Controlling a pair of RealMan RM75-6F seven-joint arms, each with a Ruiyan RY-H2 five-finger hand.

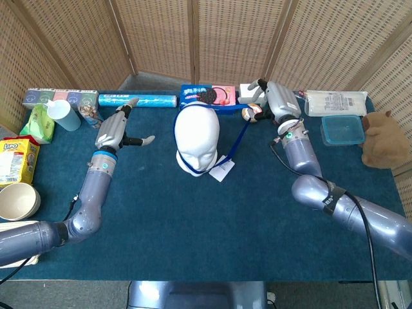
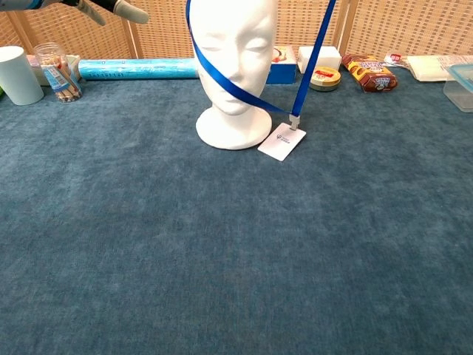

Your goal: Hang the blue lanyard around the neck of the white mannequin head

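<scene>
Table top is dark blue carpet-like cloth (image 2: 222,259), bare across the near half. Folding wicker screens (image 1: 193,38) close off the far side.

White mannequin head (image 1: 197,136) stands upright at centre-far, facing near. Blue lanyard (image 2: 229,83) is looped behind the head on its left side and crosses diagonally down over the chin and neck front to the clip. From the clip the other run rises taut up and to the right, toward the right hand (image 1: 275,102). White badge card (image 2: 281,142) lies flat on the cloth, just right of the head's base.

Right hand is raised right of the head, fingers closed on the lanyard's upper end. Left hand (image 1: 116,129) hangs left of the head, fingers spread, holding nothing; lanyard is clear of it. In the chest view only its fingertips (image 2: 111,9) show at top left.

Along the far edge, left to right:
- white cup (image 2: 18,75)
- clear jar of pencils (image 2: 58,71)
- blue foil roll (image 2: 137,69)
- blue cookie box (image 1: 206,96)
- white box (image 2: 319,58)
- small round tin (image 2: 323,78)
- snack bag (image 2: 369,72)
- white packet (image 1: 335,102)
- teal lidded container (image 1: 342,130)

Brown plush toy (image 1: 381,139) sits at the right edge. On the left are a green tissue pack (image 1: 37,123), a yellow box (image 1: 17,159) and a cream bowl (image 1: 18,201).
</scene>
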